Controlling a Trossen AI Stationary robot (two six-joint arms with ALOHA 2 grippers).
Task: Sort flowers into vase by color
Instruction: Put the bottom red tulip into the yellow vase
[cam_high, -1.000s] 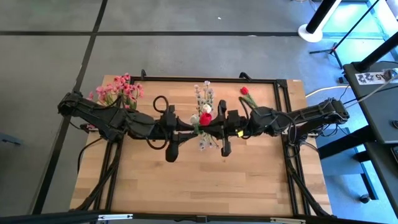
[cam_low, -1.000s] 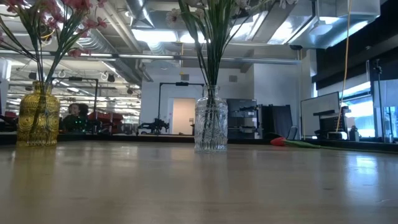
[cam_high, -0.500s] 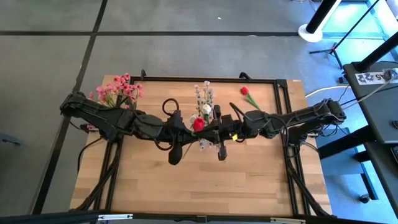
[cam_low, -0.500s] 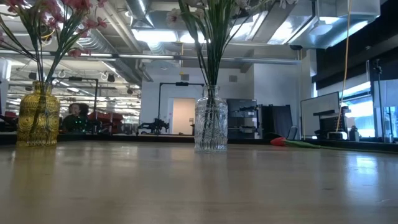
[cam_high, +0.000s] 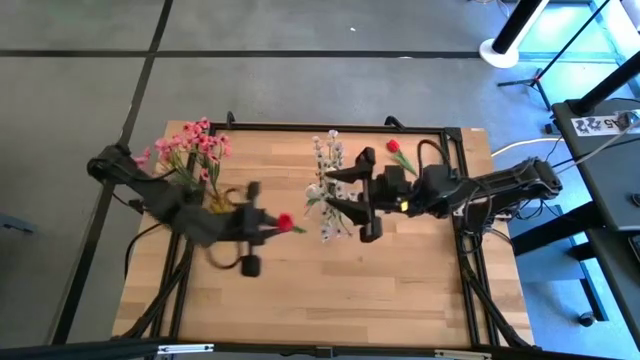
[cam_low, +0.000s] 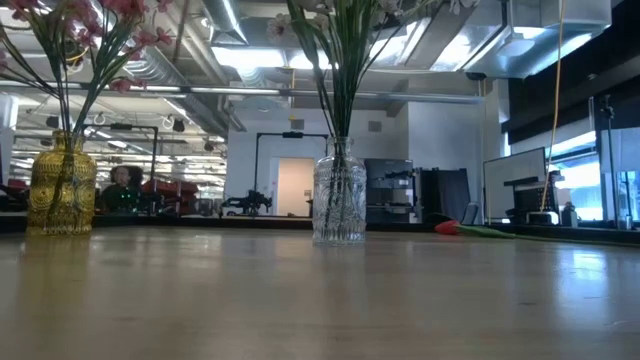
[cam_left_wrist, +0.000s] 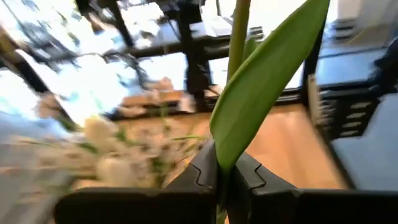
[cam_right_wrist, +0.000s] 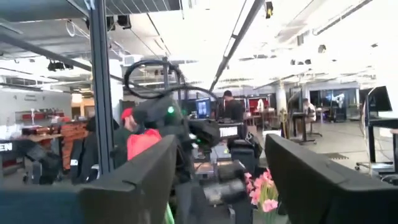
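From overhead, the wooden desk (cam_high: 330, 285) carries two bouquets along its far half: a spray of pink blossoms (cam_high: 192, 146) near the far left corner, and a bunch of small white blossoms (cam_high: 327, 160) at the middle; the left tool (cam_high: 268, 226) sits between those two bunches, nearer the front, clamped on the stem of a red rosebud (cam_high: 285, 222) whose leaf points toward the middle bouquet; the right tool (cam_high: 348, 192) is just beside the white bunch on its right side, fingers spread apart with nothing between them; another red rosebud (cam_high: 393, 145) lies flat on the desk behind the right arm, near the far edge.

At desk level, a yellow glass vase (cam_low: 61, 190) stands at the left with pink blossom stems rising from it, and a clear ribbed vase (cam_low: 339, 195) stands at the middle holding green stems; the lying rosebud (cam_low: 449, 228) shows low at the right, its stem stretched along the desk; neither tool appears at this height; a person (cam_low: 122, 190) sits far off in the room behind the yellow vase.

Looking out from the left wrist, two dark fingers (cam_left_wrist: 200, 168) are closed on a green stem with a long leaf (cam_left_wrist: 267, 74); blurred white blossoms (cam_left_wrist: 118, 149) show beyond.

Looking out from the right wrist, its fingers (cam_right_wrist: 146, 171) stand wide apart; between them, farther off, the left arm with the red bud (cam_right_wrist: 144, 140), and pink blossoms (cam_right_wrist: 264, 186) lower down.
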